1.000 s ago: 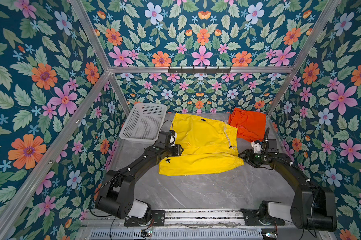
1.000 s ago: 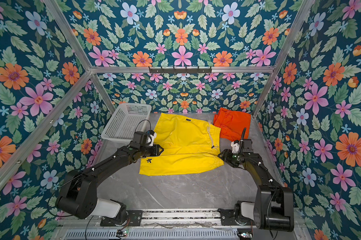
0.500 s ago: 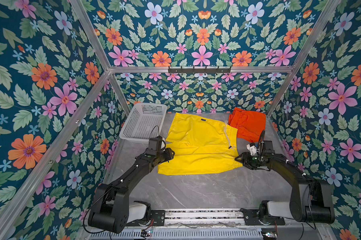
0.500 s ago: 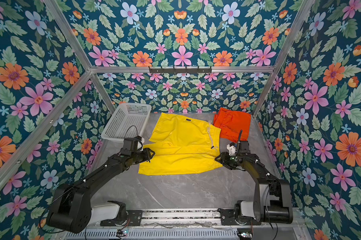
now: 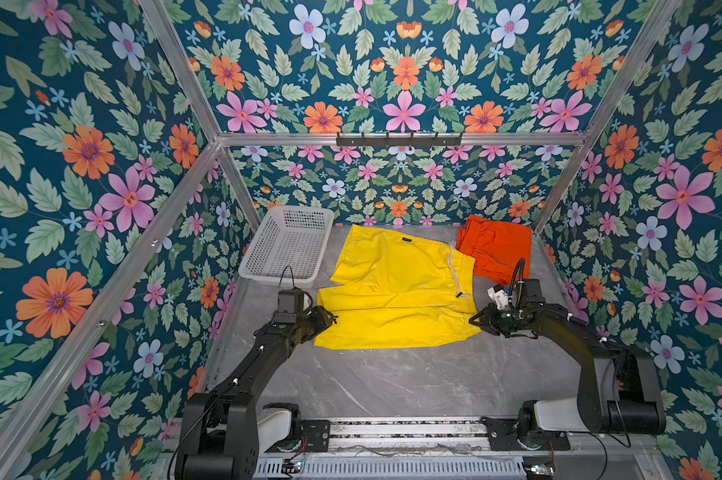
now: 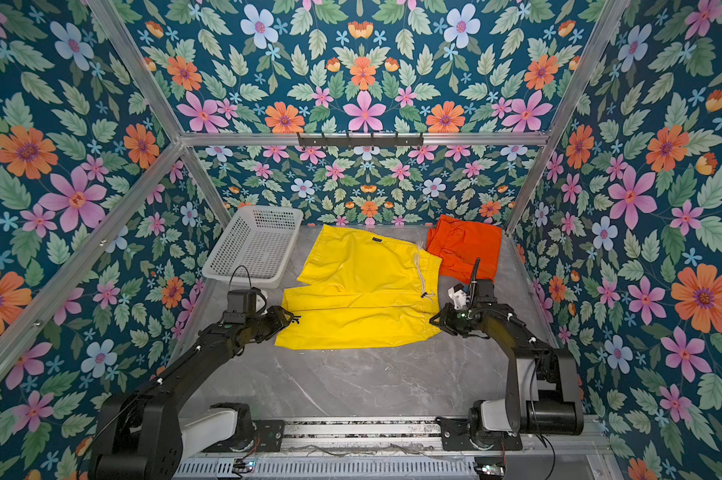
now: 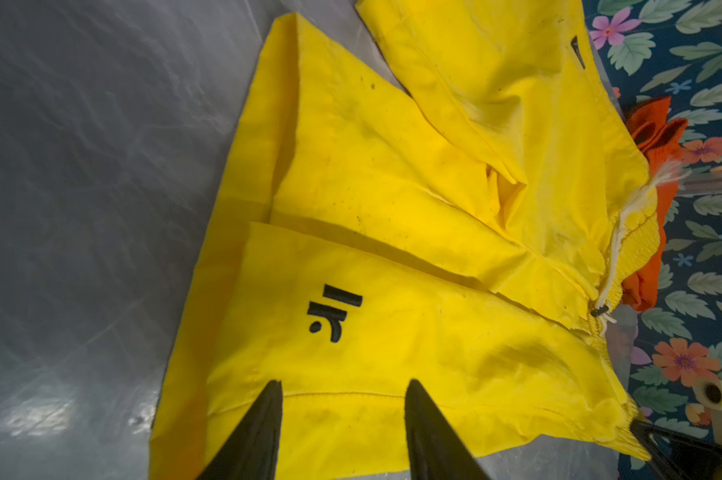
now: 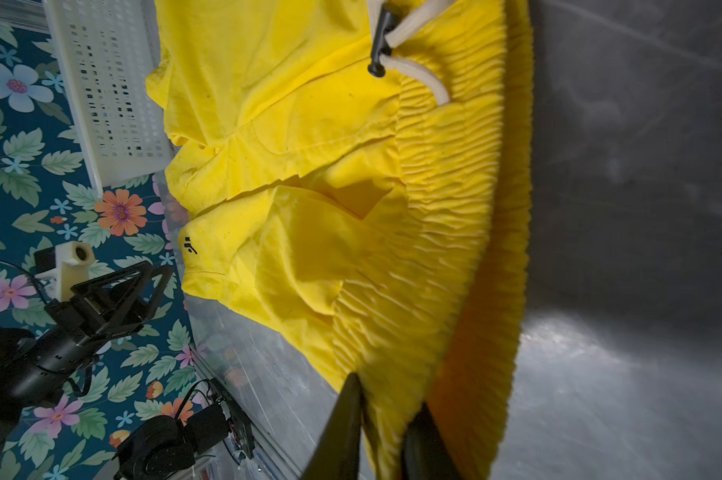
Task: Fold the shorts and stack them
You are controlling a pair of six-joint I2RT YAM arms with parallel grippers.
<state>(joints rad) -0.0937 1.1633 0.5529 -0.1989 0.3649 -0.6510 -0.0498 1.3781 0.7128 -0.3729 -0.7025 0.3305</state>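
While orange shorts (image 5: 496, 245) sit apart, yellow shorts (image 5: 396, 286) lie unfolded; right gripper (image 8: 388, 395) pinches the waistband (image 8: 454, 208), left gripper (image 7: 343, 382) gapes at hem (image 7: 475, 397).

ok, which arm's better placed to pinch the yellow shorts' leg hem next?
Left: the left gripper hangs open right at the hem by the logo. The right gripper is at the opposite end of the yellow shorts, pinched on the waistband.

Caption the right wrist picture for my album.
Right gripper pinches the yellow shorts at the waistband; a white basket sits beyond.
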